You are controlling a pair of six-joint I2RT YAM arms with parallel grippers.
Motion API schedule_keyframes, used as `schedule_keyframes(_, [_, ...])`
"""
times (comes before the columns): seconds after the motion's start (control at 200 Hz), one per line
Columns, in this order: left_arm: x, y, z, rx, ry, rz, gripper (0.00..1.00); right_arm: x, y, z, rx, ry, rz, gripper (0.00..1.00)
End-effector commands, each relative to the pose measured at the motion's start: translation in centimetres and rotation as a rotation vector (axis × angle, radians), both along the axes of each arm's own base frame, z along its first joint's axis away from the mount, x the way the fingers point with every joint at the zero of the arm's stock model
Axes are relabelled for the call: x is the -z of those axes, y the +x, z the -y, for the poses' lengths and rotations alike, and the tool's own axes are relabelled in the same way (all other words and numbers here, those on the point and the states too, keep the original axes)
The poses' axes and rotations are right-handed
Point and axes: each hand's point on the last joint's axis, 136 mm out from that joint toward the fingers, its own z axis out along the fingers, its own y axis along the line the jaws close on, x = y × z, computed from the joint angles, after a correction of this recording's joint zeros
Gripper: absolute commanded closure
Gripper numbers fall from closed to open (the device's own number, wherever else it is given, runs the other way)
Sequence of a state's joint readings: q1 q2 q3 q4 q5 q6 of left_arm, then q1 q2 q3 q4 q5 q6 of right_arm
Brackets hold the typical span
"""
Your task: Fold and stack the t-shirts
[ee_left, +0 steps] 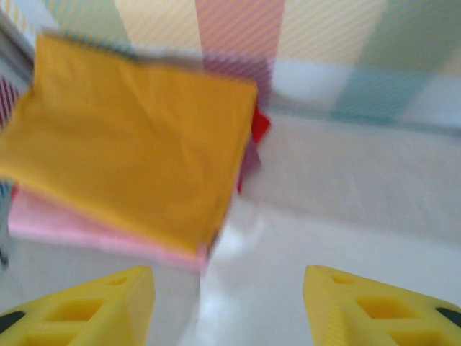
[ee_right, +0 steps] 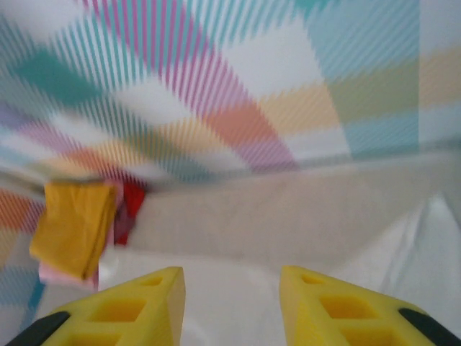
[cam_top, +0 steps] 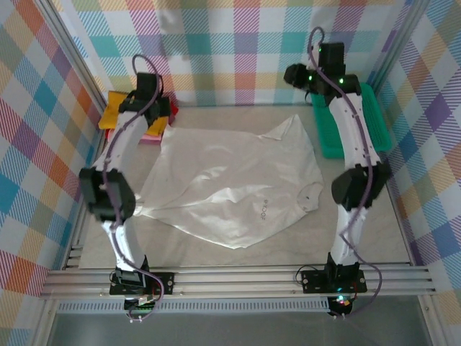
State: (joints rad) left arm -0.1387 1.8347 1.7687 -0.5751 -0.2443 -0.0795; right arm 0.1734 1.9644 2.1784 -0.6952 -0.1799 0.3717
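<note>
Left fingers (ee_left: 227,288) stand apart with nothing between them; the white t-shirt (cam_top: 230,180) lies under and just ahead of them. The folded stack sits ahead and to their left, with the yellow t-shirt (ee_left: 130,151) on top, the pink t-shirt (ee_left: 57,220) beneath it and the red t-shirt (ee_left: 261,126) showing at its far side. Right fingers (ee_right: 230,288) are likewise apart and empty, with white cloth beneath and to their right. The green basket (cam_top: 380,122) stands beside that arm. Assessment: the white shirt lies open on the desk (cam_top: 389,238) but rumpled, its collar towards the right arm, so it wants smoothing before folding. Recommended: each pair of fingers takes a matching edge, pinching a single layer only. Both should move in step to keep the crease straight and stay clear of the stack. Markings: a tiny chest mark (cam_top: 263,213) is present but too small to read. No other writing is seen.
</note>
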Motion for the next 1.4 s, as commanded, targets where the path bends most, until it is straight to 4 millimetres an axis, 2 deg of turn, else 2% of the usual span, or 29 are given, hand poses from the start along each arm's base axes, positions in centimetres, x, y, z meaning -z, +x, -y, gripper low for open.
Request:
schedule_keyframes(0.0, [4.8, -4.4, 3.0, 0.042, -0.122, -0.067, 0.43, 3.5, -3.3, 0.0, 0.018, -0.05, 0.015, 0.62])
schedule_keyframes(0.09, [9.1, -8.5, 4.0, 0.077, -0.137, -0.187, 0.43, 7.9, -5.0, 1.1, 0.058, -0.099, -0.094, 0.68])
schedule_keyframes(0.19, [11.0, -12.0, 5.5, 0.148, -0.109, -0.229, 0.42, 12.5, -5.0, 1.1, 0.057, -0.11, -0.184, 0.62])
schedule_keyframes(0.305, [13.0, -14.6, 7.9, 0.243, -0.155, -0.271, 0.4, 16.5, -3.6, 1.1, 0.074, -0.107, -0.261, 0.61])
schedule_keyframes(0.405, [15.1, -16.2, 9.3, 0.263, -0.16, -0.324, 0.39, 19.0, -1.6, 0.7, 0.082, -0.094, -0.301, 0.59])
schedule_keyframes(0.555, [17.5, -16.8, 10.0, 0.25, -0.186, -0.373, 0.39, 22.1, 1.4, 0.3, 0.11, -0.084, -0.349, 0.58])
schedule_keyframes(0.8, [16.9, -16.5, 9.9, 0.24, -0.18, -0.342, 0.39, 26.0, 4.7, 0.0, 0.13, -0.074, -0.426, 0.59])
schedule_keyframes(0.925, [16.6, -16.5, 9.7, 0.235, -0.171, -0.337, 0.39, 27.7, 5.0, 0.1, 0.158, -0.067, -0.457, 0.58])
schedule_keyframes(1.165, [16.7, -16.7, 9.4, 0.231, -0.161, -0.341, 0.39, 28.2, 4.6, 1.0, 0.216, -0.078, -0.468, 0.58])
schedule_keyframes(1.4, [16.8, -16.6, 9.6, 0.233, -0.162, -0.342, 0.39, 29.8, 4.3, 0.8, 0.213, -0.072, -0.504, 0.6])
